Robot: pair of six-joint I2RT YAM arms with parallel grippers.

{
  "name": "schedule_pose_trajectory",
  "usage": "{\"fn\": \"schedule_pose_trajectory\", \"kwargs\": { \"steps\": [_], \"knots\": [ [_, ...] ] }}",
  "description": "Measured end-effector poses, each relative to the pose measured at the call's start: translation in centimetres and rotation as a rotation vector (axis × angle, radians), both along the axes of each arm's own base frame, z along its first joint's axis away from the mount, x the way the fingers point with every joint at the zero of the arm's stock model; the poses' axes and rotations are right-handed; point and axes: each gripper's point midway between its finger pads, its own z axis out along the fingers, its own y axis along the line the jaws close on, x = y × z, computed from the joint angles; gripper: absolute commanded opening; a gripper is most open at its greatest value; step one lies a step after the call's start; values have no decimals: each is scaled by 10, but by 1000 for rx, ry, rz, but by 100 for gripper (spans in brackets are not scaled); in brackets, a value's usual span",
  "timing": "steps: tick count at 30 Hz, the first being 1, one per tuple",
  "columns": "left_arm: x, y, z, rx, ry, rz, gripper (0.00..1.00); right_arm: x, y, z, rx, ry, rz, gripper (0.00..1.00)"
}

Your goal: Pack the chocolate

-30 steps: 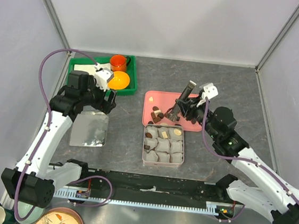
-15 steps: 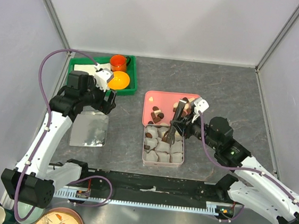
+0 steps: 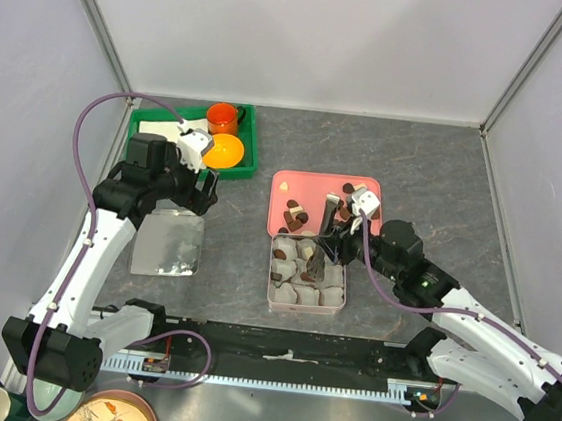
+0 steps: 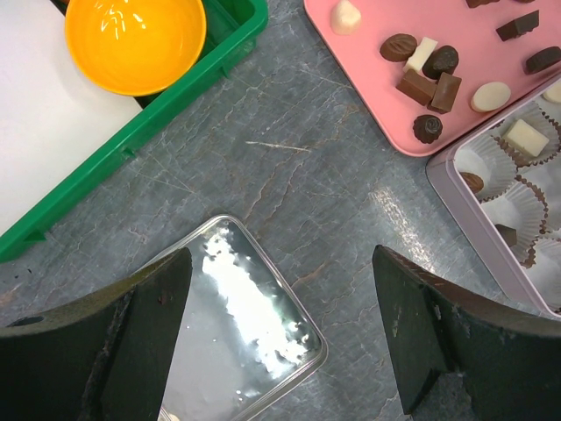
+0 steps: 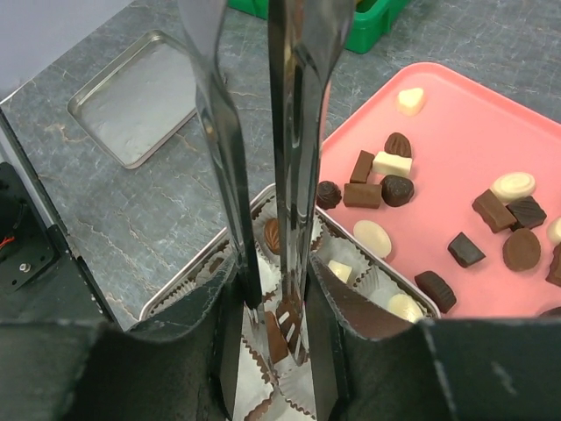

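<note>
Several chocolate pieces, dark brown and cream, lie on the pink tray; they also show in the right wrist view and the left wrist view. The square tin of paper cups holds a few pieces. My right gripper is shut on metal tongs. Their tips reach down into the tin, slightly apart, with a brown chocolate in a cup between them. My left gripper hangs open above the tin lid, holding nothing.
The shiny lid lies left of the tin. A green tray at the back left carries an orange bowl, an orange mug and a white sheet. White walls enclose the table.
My right arm swung the tongs from over the pink tray to the tin and lowered them into a cup; the blades have just spread a little. The left arm has not moved.
</note>
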Motion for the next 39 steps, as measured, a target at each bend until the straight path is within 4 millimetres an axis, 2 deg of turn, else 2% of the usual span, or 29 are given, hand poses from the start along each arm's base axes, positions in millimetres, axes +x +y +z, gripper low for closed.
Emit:
{"fn": "schedule_pose_trajectory", "kwargs": {
  "steps": [5,8,11,14,17,21,24,27,31,35,39],
  "knots": [
    [0,0,0,1,0,0,91,2,2,3,11,-10,-3,40],
    [0,0,0,1,0,0,91,2,2,3,10,-12,-5,37],
    [0,0,0,1,0,0,91,5,-1,4,4,-19,-28,29],
    [0,0,0,1,0,0,91,14,-6,14,3,-48,-80,20],
    [0,0,0,1,0,0,91,30,-13,36,7,-106,-159,15],
    [0,0,0,1,0,0,91,65,-17,76,26,-209,-290,13],
    [0,0,0,1,0,0,91,94,-20,87,17,-253,-381,11],
    [0,0,0,1,0,0,91,133,-34,79,-9,-260,-494,12],
    [0,0,0,2,-1,-1,91,173,-55,42,-78,-226,-612,13],
    [0,0,0,7,-4,-5,91,194,-59,11,-131,-207,-665,14],
    [1,1,0,11,-6,-8,91,205,-60,3,-132,-225,-696,15]
  ]
}}
